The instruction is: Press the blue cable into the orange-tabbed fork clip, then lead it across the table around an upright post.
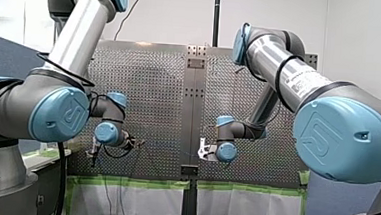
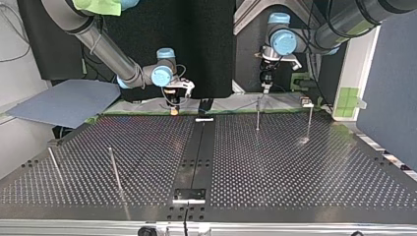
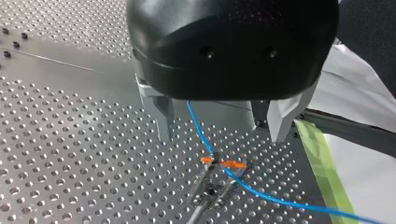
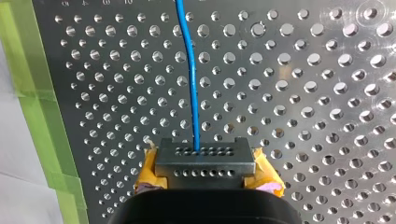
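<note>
My right gripper (image 4: 205,161) pinches the cable (image 4: 191,70) between yellow pads, beside the green tape (image 4: 37,107) at the table (image 4: 303,93) edge; bare perforated plate lies ahead. My left gripper (image 3: 222,135) hangs spread wide over the clip (image 3: 219,163), also near that tape. The thin blue cable passes between the clip's 2 orange tabs. Farther off stand 3 posts (image 2: 257,114). My left gripper's body hides the cable's upper run.

A white wall (image 1: 174,11) stands behind the metal desk (image 2: 305,172), which is full of little holes. Green tape (image 1: 134,182) runs along its edge. A grey-blue board (image 2: 69,101) lies beside it.
</note>
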Controlling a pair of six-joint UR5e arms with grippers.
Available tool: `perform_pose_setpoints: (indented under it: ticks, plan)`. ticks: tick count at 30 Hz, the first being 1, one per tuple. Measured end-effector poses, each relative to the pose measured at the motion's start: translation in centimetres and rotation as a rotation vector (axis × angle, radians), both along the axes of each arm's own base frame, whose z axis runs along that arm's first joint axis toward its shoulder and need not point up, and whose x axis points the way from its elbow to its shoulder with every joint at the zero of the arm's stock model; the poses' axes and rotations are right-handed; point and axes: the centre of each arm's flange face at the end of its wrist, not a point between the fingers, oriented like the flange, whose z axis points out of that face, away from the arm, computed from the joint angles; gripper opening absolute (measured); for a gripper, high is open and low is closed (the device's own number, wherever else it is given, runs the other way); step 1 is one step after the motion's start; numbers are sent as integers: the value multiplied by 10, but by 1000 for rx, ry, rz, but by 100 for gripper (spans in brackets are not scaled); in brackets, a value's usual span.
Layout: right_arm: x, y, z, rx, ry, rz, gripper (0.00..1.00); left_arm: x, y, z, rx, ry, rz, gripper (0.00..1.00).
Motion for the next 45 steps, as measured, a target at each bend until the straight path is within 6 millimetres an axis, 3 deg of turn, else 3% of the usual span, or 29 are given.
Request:
perform_pose_setpoints:
  ticks: [14,37,45]
  plan:
    - [0,0,-1,1,-1,0,0,3,-1,-18,-20,-59,29,100]
    - [1,1,-2,3,-5,14,0,11,-4,-17,-46,-80,28,100]
    - [2,1,-2,3,-7,21,0,12,-6,-33,-44,-51,28,100]
